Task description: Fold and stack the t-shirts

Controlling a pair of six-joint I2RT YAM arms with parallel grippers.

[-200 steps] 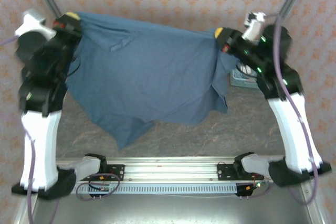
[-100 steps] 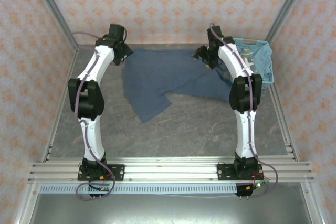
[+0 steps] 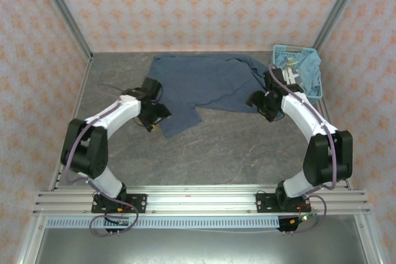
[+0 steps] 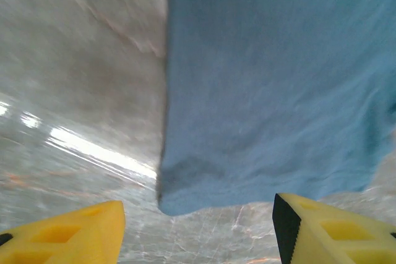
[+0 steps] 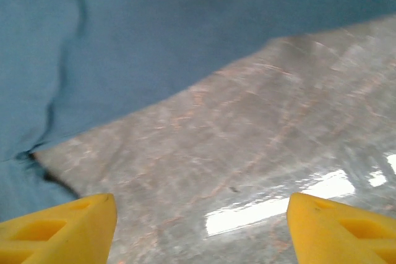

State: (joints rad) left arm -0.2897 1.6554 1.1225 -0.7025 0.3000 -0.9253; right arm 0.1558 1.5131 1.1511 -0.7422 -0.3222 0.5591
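The slate-blue t-shirt (image 3: 204,81) lies rumpled at the far side of the desk (image 3: 235,146), with the left fingers (image 4: 68,233) and right fingers (image 5: 334,227) wide apart and empty near its hem, so a shallow pinch could bunch it.

Soft, matt slate-blue cloth on the t-shirt (image 3: 204,81); glossy, marbled grey desk (image 3: 235,146) with glare streaks; smooth yellow plastic on the left pincer (image 4: 198,217) and right pincer (image 5: 201,202); light-blue plastic lattice basket (image 3: 297,47).

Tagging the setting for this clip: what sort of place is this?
Probably a robot test cell, not a home: patterned wall panels in metal framing enclose a marble-look table, two arms are bolted to an aluminium rail, and a t-shirt lies spread out.
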